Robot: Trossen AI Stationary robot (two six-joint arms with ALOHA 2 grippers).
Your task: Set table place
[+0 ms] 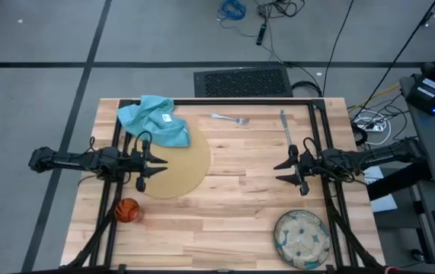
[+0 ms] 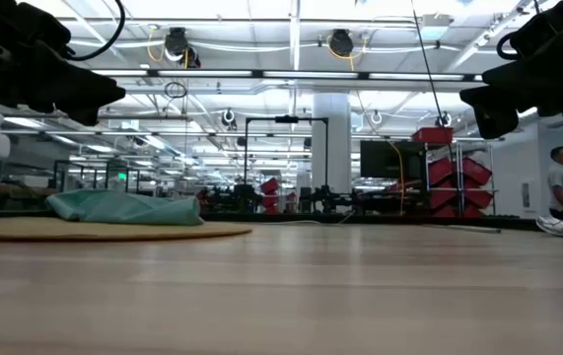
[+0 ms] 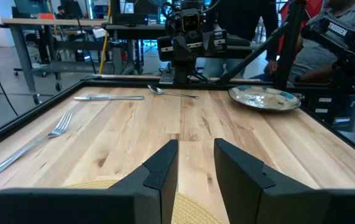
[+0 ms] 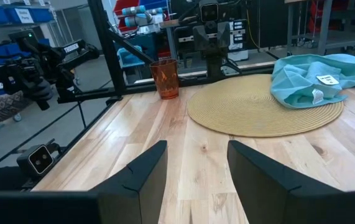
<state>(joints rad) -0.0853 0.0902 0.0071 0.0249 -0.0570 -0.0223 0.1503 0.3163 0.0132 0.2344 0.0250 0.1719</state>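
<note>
One mat (image 1: 175, 167), napkin (image 1: 155, 119), fork (image 1: 229, 118), knife (image 1: 286, 129), plate (image 1: 302, 239) (cup (image 1: 127, 210) too).

Pale wood plank table (image 1: 240, 175), woven mat (image 4: 258, 109), cloth napkin (image 4: 317, 78), shiny metal fork (image 3: 31, 143)

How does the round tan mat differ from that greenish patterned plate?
The round tan woven mat is larger than the greenish patterned plate. The mat lies flat near the left gripper with a light-blue cloth napkin partly over it; the plate has a raised rim, carries nothing, and sits by the table's edge near the right arm. Both are round.
</note>
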